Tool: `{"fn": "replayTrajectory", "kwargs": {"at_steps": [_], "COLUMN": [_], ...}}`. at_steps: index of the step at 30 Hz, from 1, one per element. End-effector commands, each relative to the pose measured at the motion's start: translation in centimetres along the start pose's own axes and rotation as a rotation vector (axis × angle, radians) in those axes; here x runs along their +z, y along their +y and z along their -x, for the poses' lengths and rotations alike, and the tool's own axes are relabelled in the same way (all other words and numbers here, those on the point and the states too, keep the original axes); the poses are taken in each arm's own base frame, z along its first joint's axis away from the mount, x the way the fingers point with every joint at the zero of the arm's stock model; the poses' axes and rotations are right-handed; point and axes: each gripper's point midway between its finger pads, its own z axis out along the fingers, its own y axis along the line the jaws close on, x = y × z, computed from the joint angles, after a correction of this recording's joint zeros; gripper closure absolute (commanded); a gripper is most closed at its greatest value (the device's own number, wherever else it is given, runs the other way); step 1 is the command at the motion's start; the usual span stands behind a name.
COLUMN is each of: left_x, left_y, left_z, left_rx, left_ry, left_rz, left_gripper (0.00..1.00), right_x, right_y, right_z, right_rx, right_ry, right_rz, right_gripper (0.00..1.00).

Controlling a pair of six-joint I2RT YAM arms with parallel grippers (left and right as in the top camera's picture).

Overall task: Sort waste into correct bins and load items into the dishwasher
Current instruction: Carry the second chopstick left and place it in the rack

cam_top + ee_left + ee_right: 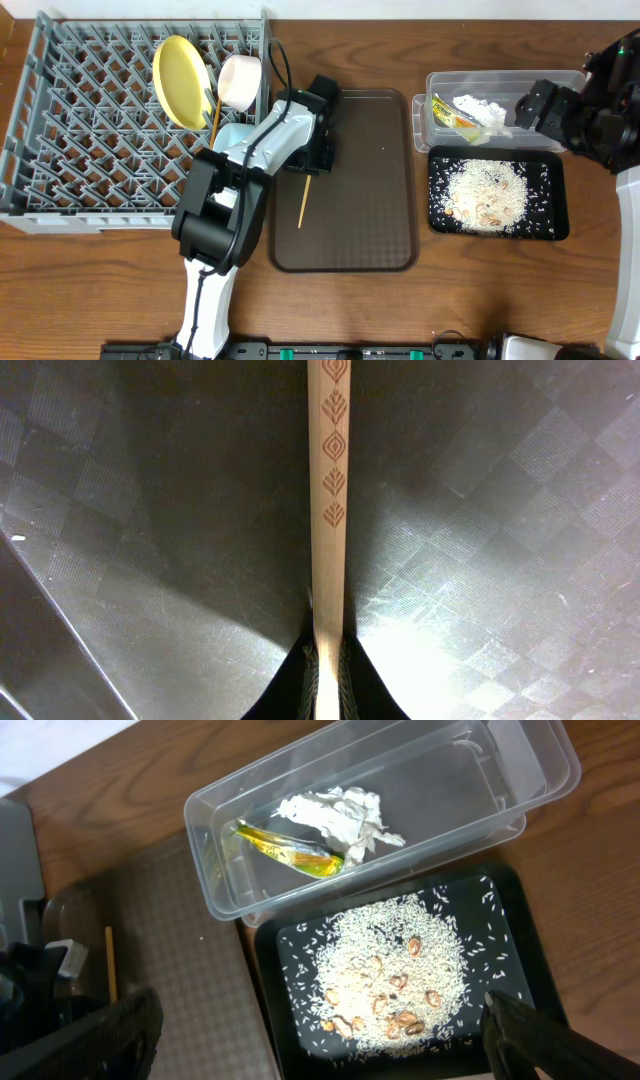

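Observation:
My left gripper (308, 168) is low over the dark brown tray (370, 200) and shut on one wooden chopstick (303, 205). The left wrist view shows the jaws (328, 685) pinching the chopstick (328, 510). The grey dish rack (70, 130) holds the yellow plate (183, 80), a white-pinkish bowl (240, 82), a light blue bowl (233, 135) and another chopstick (214, 118). My right gripper (530, 104) (320, 1040) is open and empty above the bins. The clear tub (500, 82) (470, 780) holds the tissue (335, 812) and wrapper (290, 850). The black tray (545, 200) (520, 950) holds the rice scraps (385, 975).
The brown tray lies between the rack and the bins; its rim also shows in the left wrist view (40, 610). The left arm's body (225, 215) covers the rack's near right corner. Bare wooden table (450, 300) lies in front.

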Motion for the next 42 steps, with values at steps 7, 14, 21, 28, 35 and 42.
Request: {"fn": "replayTrajectory", "kwargs": {"at_steps": [7, 14, 21, 28, 35, 42], "left_x": [-5.8, -15.2, -20.8, -18.6, -15.5, -15.2], "left_y": [-0.5, 2.6, 10.3, 15.2, 17.7, 18.2], "left_z": [1.1, 1.2, -0.1, 0.4, 0.8, 0.7], "left_rx": [0.036, -0.007, -0.13, -0.099, -0.102, -0.125], "left_ry": [-0.024, -0.21, -0.314, -0.259, -0.191, -0.185], "left_rz": [-0.009, 0.054, 0.183, 0.222, 0.239, 0.238], "left_gripper": [0.93, 0.92, 0.92, 0.92, 0.83, 0.52], "right_x": [0.1, 0.1, 0.1, 0.1, 0.1, 0.1], "right_y": [-0.2, -0.2, -0.2, -0.2, -0.2, -0.2], "right_z": [0.0, 0.0, 0.0, 0.0, 0.0, 0.0], "right_rx": [-0.004, -0.004, -0.004, -0.004, -0.004, -0.004], "right_ry": [0.0, 0.0, 0.0, 0.0, 0.0, 0.0], "right_rz": [-0.006, -0.006, -0.006, -0.006, -0.006, -0.006], "right_gripper": [0.01, 0.01, 0.01, 0.01, 0.01, 0.01]}}
